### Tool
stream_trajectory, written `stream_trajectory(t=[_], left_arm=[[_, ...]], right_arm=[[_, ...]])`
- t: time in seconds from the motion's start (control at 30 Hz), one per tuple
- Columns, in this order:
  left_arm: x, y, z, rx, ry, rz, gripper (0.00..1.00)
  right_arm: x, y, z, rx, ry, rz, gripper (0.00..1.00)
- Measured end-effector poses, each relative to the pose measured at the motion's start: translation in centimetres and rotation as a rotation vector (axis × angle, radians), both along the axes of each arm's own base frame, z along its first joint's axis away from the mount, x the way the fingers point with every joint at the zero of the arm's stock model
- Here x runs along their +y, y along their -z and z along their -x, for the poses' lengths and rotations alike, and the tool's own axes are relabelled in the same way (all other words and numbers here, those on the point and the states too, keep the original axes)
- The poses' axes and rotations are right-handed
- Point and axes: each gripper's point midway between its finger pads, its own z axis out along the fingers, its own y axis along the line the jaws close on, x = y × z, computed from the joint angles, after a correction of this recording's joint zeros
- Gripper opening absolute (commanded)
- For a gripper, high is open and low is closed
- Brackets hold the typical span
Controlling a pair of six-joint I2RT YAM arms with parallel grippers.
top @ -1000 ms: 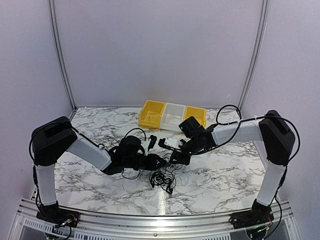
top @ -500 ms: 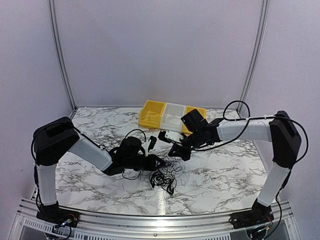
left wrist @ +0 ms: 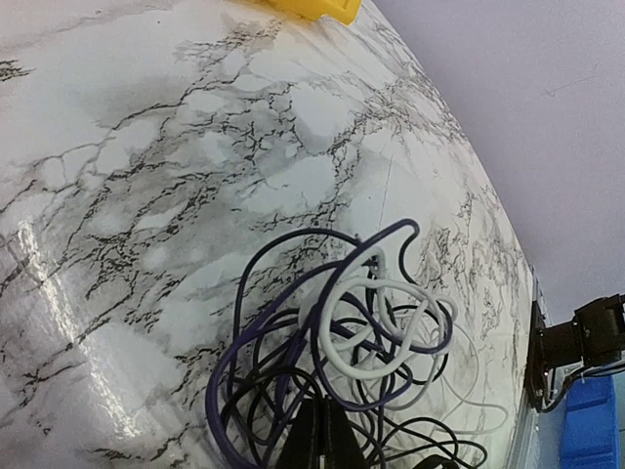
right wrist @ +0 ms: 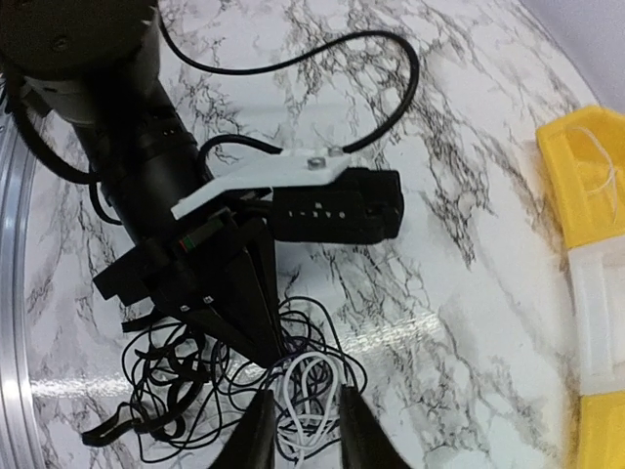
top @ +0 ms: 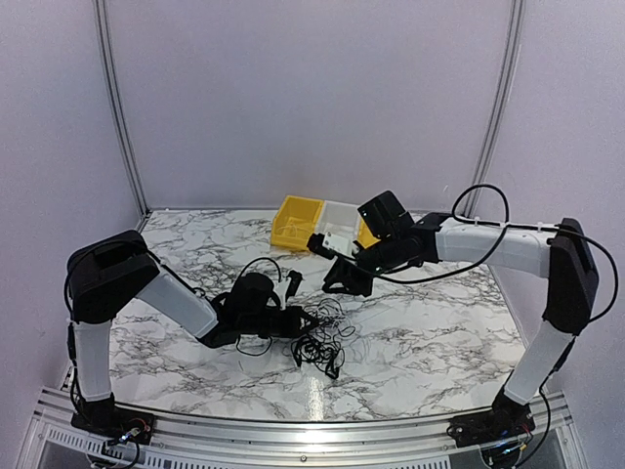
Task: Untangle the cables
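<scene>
Black mostly, with one whitish cable (right wrist: 311, 386) looped through it. That's the knot of cables (top: 322, 339), lying on the marble table (top: 439, 342) towards the near middle.

The left gripper (left wrist: 318, 435) has its jaws pressed together right in the near edge of the knot, and it looks to be nipping a dark strand or two (hard to say which). The right gripper (right wrist: 305, 432) hangs above the far side with its jaws a little apart. From its wrist view the whitish loop lines up in that gap, but I can't see it actually gripped.

My take on the step:
- Keep the left low and steady as the anchor.
- Drop the right onto that whitish loop alone and pinch one strand, not a bundle.
- Draw it away slowly, and ease off if the knot bunches up or tightens.
</scene>
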Motion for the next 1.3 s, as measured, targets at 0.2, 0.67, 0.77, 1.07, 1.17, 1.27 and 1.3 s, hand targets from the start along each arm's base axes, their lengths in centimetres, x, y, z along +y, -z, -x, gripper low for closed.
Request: stream_trajectory(t=[0.2, 0.67, 0.77, 1.07, 1.17, 1.27, 1.3], left_arm=[[0.1, -0.1, -0.1, -0.006, -0.008, 0.008, 0.0], [-0.3, -1.0, -0.6, -0.021, -0.029, 0.058, 0.0], [-0.4, -0.9, -0.7, -0.019, -0.031, 0.063, 0.0], [-0.4, 0.4, -0.6, 0.007, -0.034, 0.059, 0.0], [-0.4, 0.7, -0.5, 0.012, -0.03, 0.063, 0.0], [-0.5, 0.7, -0.5, 0.013, -0.031, 0.066, 0.0], [-0.5, 0.6, -0.5, 0.013, -0.031, 0.067, 0.0]], right_arm=[[-0.4, 4.1, -0.9, 0.017, 0.021, 0.098, 0.28], [-0.7, 9.5, -0.8, 0.085, 0.018, 0.216, 0.34], [-0.9, 9.8, -1.0, 0.08, 0.029, 0.23, 0.32], [-0.7, 9.4, -1.8, 0.067, 0.062, 0.23, 0.09], [-0.3, 8.8, -1.6, 0.085, 0.051, 0.206, 0.07], [0.5, 7.1, -0.5, 0.126, 0.007, 0.15, 0.03], [0.9, 6.0, -0.1, 0.137, -0.013, 0.123, 0.01]])
